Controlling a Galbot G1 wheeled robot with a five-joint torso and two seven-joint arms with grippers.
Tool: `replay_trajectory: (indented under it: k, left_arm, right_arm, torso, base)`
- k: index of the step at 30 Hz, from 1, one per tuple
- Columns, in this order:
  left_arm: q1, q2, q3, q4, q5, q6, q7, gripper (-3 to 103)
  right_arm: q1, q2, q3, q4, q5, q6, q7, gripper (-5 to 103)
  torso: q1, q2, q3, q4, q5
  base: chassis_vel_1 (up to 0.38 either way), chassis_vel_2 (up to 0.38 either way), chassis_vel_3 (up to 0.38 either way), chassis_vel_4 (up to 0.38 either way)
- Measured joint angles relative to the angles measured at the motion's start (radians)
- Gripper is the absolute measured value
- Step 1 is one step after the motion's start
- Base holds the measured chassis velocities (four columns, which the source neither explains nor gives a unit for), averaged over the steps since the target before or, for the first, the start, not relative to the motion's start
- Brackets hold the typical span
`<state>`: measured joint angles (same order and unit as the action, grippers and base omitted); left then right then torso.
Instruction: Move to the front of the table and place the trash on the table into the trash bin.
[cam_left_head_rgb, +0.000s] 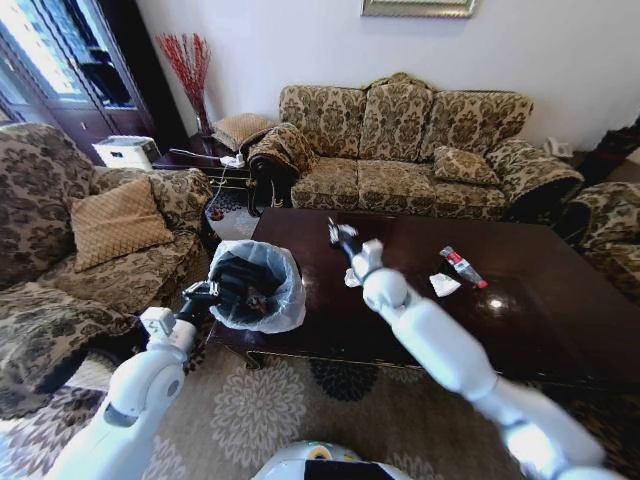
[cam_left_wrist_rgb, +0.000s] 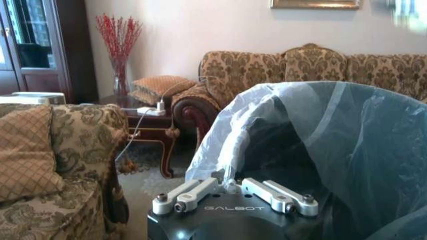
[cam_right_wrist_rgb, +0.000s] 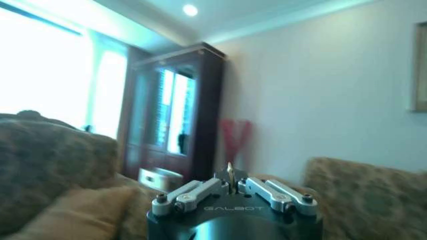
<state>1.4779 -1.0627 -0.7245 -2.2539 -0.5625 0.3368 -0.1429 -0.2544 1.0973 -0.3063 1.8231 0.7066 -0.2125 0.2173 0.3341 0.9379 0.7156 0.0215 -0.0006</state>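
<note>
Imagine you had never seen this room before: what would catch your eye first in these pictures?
Probably the trash bin, its white bag billowing at the left end of the dark glossy table, held up by the left gripper. Next, the right gripper, raised above the table's middle. Farther right on the tabletop lie a red-capped bottle and a white paper wad.

Glossy dark reddish wood table (cam_left_head_rgb: 520, 300) under the right gripper (cam_left_head_rgb: 340, 233), throwing glare; crinkly translucent plastic bag lining the trash bin (cam_left_head_rgb: 262, 285) at the left gripper (cam_left_wrist_rgb: 230, 186); crumpled white paper wad (cam_left_head_rgb: 444, 285); clear plastic bottle (cam_left_head_rgb: 463, 267); matt patterned cloth sofa (cam_left_head_rgb: 410, 140); smooth white arm shells
</note>
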Motion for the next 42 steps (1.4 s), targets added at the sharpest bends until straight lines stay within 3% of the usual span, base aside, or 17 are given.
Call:
replay_trajectory:
  k: [1,3,4,6,8,9,13,17,23,25,26,29,30,33,36,42]
  left_arm:
    - [0.0,0.0,0.0,0.0,0.0,0.0,0.0,1]
    - [-0.009,0.007,0.005,0.007,-0.001,0.0,0.0,1]
    - [-0.009,0.007,0.005,0.007,-0.001,0.0,0.0,1]
    - [-0.018,0.014,0.008,0.009,-0.011,0.001,0.0,1]
    - [-0.019,0.016,0.008,0.009,-0.016,0.002,0.0,1]
    - [-0.019,0.019,0.007,0.009,-0.022,0.004,-0.002,1]
    - [-0.016,0.017,0.006,0.009,-0.024,0.004,-0.002,1]
    - [-0.019,0.017,0.003,0.009,-0.028,0.004,-0.002,1]
    - [-0.021,0.019,0.002,0.007,-0.028,0.004,-0.001,1]
    - [-0.02,0.017,0.002,0.007,-0.027,0.004,-0.001,1]
    - [-0.02,0.017,0.002,0.007,-0.027,0.004,-0.001,1]
    - [-0.019,0.012,-0.003,0.015,-0.022,0.004,-0.001,1]
    - [-0.019,0.012,-0.003,0.015,-0.022,0.004,-0.001,1]
    - [-0.019,0.01,-0.011,0.017,-0.021,0.003,-0.001,1]
    - [-0.02,0.008,-0.02,0.017,-0.021,0.002,-0.003,1]
    - [-0.019,0.0,-0.026,0.01,-0.02,0.001,-0.004,1]
  right_arm:
    - [0.0,0.0,0.0,0.0,0.0,0.0,0.0,0]
    - [0.067,0.006,-0.099,0.107,0.123,-0.033,0.046,0]
    - [0.067,0.006,-0.099,0.107,0.123,-0.033,0.046,0]
    - [0.085,0.008,-0.208,0.196,0.217,-0.067,0.067,0]
    - [0.084,0.007,-0.239,0.221,0.235,-0.081,0.064,0]
    - [0.074,-0.012,-0.313,0.258,0.257,-0.143,0.048,0]
    - [0.071,-0.025,-0.357,0.257,0.214,-0.151,0.045,4]
    - [0.07,-0.027,-0.365,0.24,0.179,-0.151,0.048,25]
    - [0.069,-0.023,-0.368,0.221,0.169,-0.149,0.05,42]
    - [0.065,-0.015,-0.349,0.21,0.164,-0.131,0.06,54]
    - [0.065,-0.015,-0.349,0.21,0.164,-0.131,0.06,54]
    - [0.054,-0.003,-0.264,0.177,0.159,-0.103,0.118,70]
    - [0.054,-0.003,-0.264,0.177,0.159,-0.103,0.118,70]
    - [0.026,-0.014,-0.167,0.123,0.166,-0.097,0.14,76]
    - [-0.054,-0.037,-0.025,-0.012,0.228,-0.12,0.149,92]
    - [-0.187,-0.029,0.063,-0.23,0.17,-0.118,0.129,100]
  torso:
    - [0.0,0.0,0.0,0.0,0.0]
    - [0.0,0.0,0.0,0.0003,0.0003]
    - [0.0,0.0,0.0,0.0003,0.0003]
    - [0.0,0.0,0.0,0.0,0.0003]
    - [0.0,0.0,0.0,0.0,0.0007]
    - [0.0,0.0,0.0,-0.0004,0.0008]
    - [0.0,0.0,0.0,-0.0004,0.0007]
    - [0.0,0.0,0.0,-0.0001,0.0006]
    - [0.0,0.0,0.0,-0.0002,0.0007]
    - [0.0,0.0,0.0,-0.0002,0.0007]
    - [0.0,0.0,0.0,-0.0002,0.0007]
    - [0.0,0.0,0.0,0.0001,0.0004]
    - [0.0,0.0,0.0,0.0001,0.0004]
    - [0.0,0.0,0.0,0.0003,0.0005]
    - [0.0,0.0,0.0,-0.0004,0.0009]
    - [0.0,0.0,0.0,-0.0004,0.0012]
  base:
    - [0.0,0.0,0.0,0.0]
    - [0.0,0.0,0.0,0.0]
    - [0.0,0.0,0.0,0.0]
    - [0.0,0.0,0.0,0.0]
    - [0.0,0.0,0.0,0.0]
    - [0.0,0.0,0.0,0.0]
    - [0.0,0.0,0.0,0.0]
    - [0.0,0.0,0.0,0.0]
    - [0.0,0.0,0.0,0.0]
    - [0.0,0.0,0.0,0.0]
    - [0.0,0.0,0.0,0.0]
    - [0.0,0.0,0.0,0.0]
    - [0.0,0.0,0.0,0.0]
    - [0.0,0.0,0.0,0.0]
    - [0.0,0.0,0.0,0.0]
    - [0.0,0.0,0.0,0.0]
